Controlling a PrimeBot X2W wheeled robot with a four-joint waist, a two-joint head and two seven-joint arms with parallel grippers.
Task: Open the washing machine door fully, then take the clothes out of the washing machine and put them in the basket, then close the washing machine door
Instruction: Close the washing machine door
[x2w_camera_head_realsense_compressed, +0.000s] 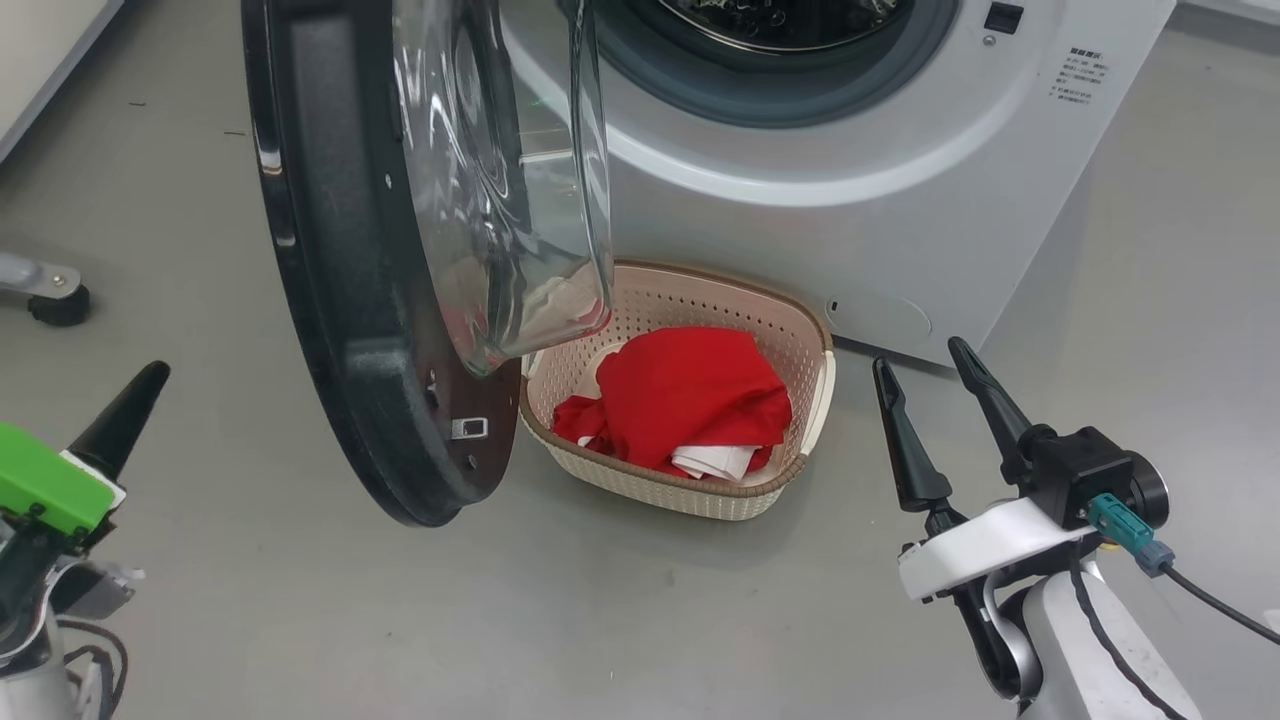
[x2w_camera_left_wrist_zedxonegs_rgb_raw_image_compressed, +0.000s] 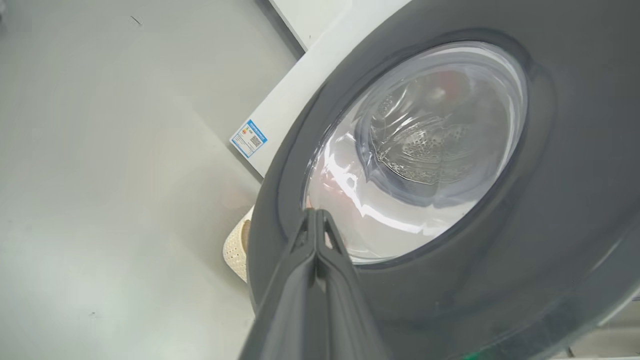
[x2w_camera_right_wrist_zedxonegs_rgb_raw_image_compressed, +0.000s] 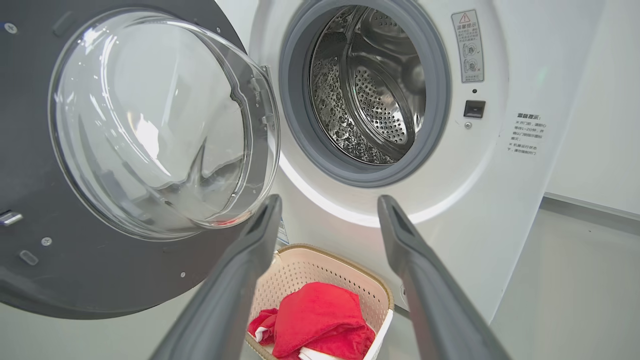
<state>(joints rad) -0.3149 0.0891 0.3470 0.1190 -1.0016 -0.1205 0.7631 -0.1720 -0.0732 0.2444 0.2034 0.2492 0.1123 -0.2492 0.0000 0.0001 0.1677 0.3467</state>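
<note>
Closing stage of the unloading task. The bright red and white soft cloth garments lie heaped in the small cream perforated plastic basket, which stands on the grey floor close against the foot of the big white front-loading washing machine. The dimpled steel drum appears empty, so the step in hand is judged to be shutting the large round black-rimmed door with its bulging clear glass bowl, which hangs swung wide, the bowl overhanging the basket's left rim. The left gripper, jaws pressed together, points at the door's glossy outer face near the glass edge; the head view shows a gap between them. The right gripper, jaws spread and holding nothing, hovers just beside the basket. A good closure likely calls for a blunt push with the shut jaws on the rim far from the hinge, following the door's arc, watching that the bowl passes the basket, and pressing until the latch seats.
</note>
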